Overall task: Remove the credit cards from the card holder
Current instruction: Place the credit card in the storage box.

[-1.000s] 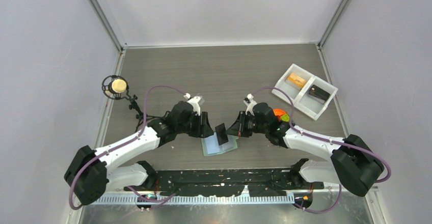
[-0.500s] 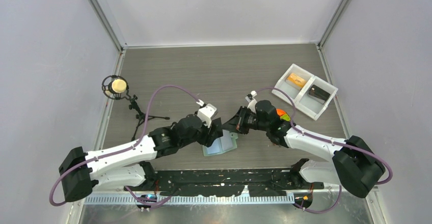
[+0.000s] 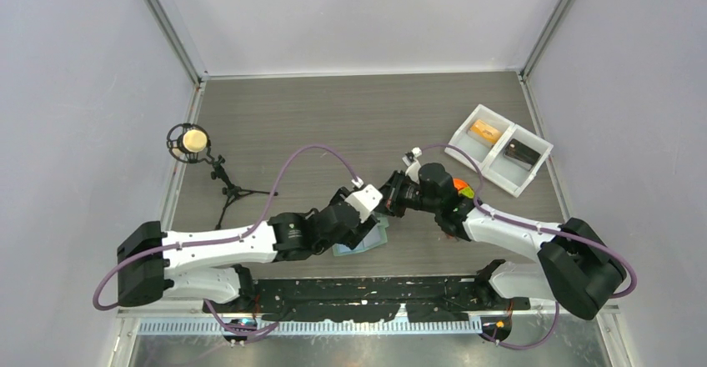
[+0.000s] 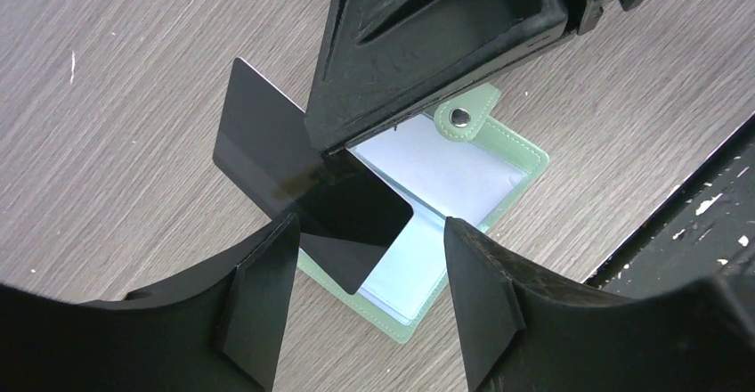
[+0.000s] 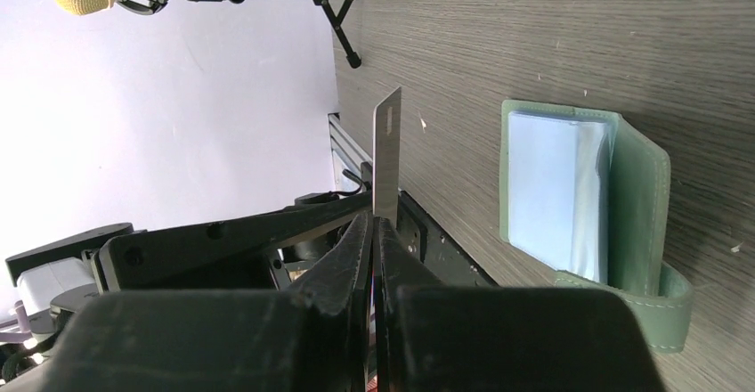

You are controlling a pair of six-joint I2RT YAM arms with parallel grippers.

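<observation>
- Nearest the front edge of the table (image 3: 333, 117), the card holder (image 3: 380, 235) (image 4: 463, 174) (image 5: 579, 196) lies flat and open. Its pale blue pocket faces are up, with a sage-green border around them.
- Right over it, the left gripper (image 3: 367, 217) (image 4: 369, 227) has its jaws spread and grips nothing. Its fingers (image 4: 267, 303) stand either side of the lower corner of a black card (image 4: 285, 156) (image 5: 387, 147).
- That card is clear of the holder, in the air, pinched firmly at one edge by the closed right gripper (image 3: 392, 200) (image 4: 427, 36) (image 5: 374, 223).
- Behind the right arm, an orange-and-green object (image 3: 460, 188) peeks out, mostly hidden.
- Farther back on the left stands a microphone (image 3: 194, 140) on a small tripod.
- Far right sits a white tray (image 3: 500, 148), with an orange-brown item in one compartment and a dark one in the other.
</observation>
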